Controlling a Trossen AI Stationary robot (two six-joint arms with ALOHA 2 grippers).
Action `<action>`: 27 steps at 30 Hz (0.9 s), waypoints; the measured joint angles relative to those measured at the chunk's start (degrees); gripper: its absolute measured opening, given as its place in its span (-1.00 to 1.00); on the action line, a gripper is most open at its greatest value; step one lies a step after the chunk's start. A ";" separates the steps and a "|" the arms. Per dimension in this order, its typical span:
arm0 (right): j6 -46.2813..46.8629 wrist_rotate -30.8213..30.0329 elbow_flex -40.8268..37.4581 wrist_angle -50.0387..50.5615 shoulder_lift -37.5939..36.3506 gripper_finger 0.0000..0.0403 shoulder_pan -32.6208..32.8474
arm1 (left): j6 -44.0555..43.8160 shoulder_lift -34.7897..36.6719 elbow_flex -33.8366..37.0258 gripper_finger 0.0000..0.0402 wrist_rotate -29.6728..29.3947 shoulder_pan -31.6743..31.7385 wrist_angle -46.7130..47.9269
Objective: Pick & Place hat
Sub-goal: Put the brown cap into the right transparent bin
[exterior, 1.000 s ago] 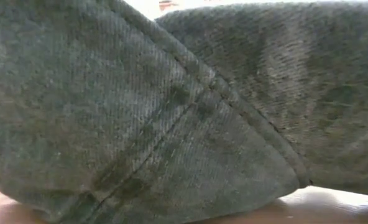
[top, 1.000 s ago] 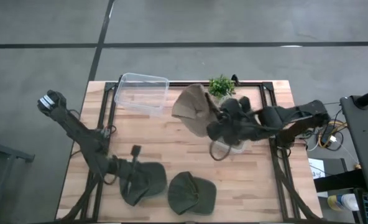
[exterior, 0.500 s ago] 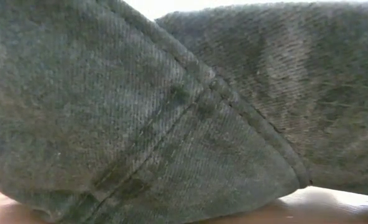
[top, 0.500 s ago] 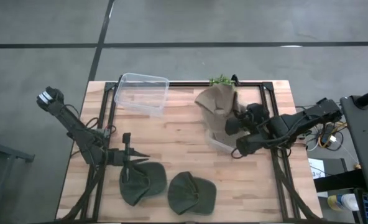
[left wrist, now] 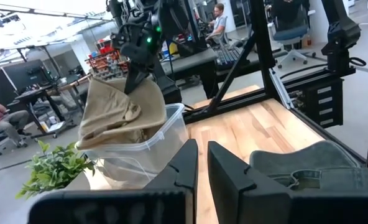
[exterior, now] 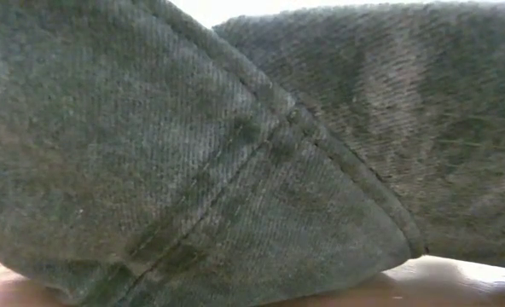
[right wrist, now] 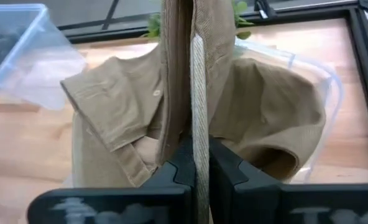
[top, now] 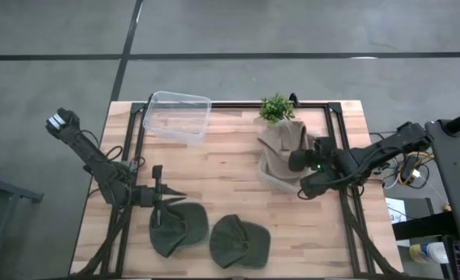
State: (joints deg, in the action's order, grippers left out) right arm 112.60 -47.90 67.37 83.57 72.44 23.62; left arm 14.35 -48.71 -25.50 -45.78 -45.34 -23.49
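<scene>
My right gripper (top: 298, 161) is shut on a tan hat (top: 280, 148) over a clear tub (top: 270, 180) at the table's right middle. My left gripper (top: 170, 196) is open by a narrow gap (left wrist: 202, 149) and touches nothing. It hovers just beyond a dark green hat (top: 175, 229) that lies flat near the front edge. A second green hat (top: 239, 241) lies to the right of it. Green hat fabric (exterior: 193, 153) fills the low view. The left wrist view shows the tan hat (left wrist: 119, 112) in the tub (left wrist: 168, 143). My right gripper pinches a folded edge of the tan hat (right wrist: 195, 93) between its two fingers (right wrist: 224, 171), with several layers of cloth standing in the gap. It comes from the table's right side, slanting down. The hat hangs slack below, and its lower part (right wrist: 265, 124) sits inside the tub.
A second clear tub (top: 177, 117) stands at the far left of the table. A small green plant (top: 277, 107) stands at the far edge, just behind the tan hat. A black frame rail (top: 346, 202) runs along the right side. Bare wood (top: 222, 179) lies between the arms.
My right gripper carried the tan hat from the table's middle toward the right and down, and its lower part now sits in the tub. My left gripper pulled back toward the far-left, then stayed still. The green hat stays flat.
</scene>
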 joint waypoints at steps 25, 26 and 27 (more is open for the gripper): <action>-6.27 1.38 -3.56 -6.58 0.07 0.00 -0.24 | 0.14 0.00 0.46 -0.85 -0.83 0.11 1.01; -8.34 1.36 -2.44 -6.44 0.07 0.05 -0.24 | 0.13 0.00 0.46 -0.85 -0.83 0.11 1.08; -10.30 1.30 -1.11 -6.19 0.07 0.10 -0.24 | 0.13 0.00 0.46 -0.85 -0.83 0.11 1.11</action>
State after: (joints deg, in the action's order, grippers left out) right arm 102.30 -46.61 66.26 77.38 72.51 23.38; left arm 14.48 -48.71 -25.04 -46.61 -45.23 -22.39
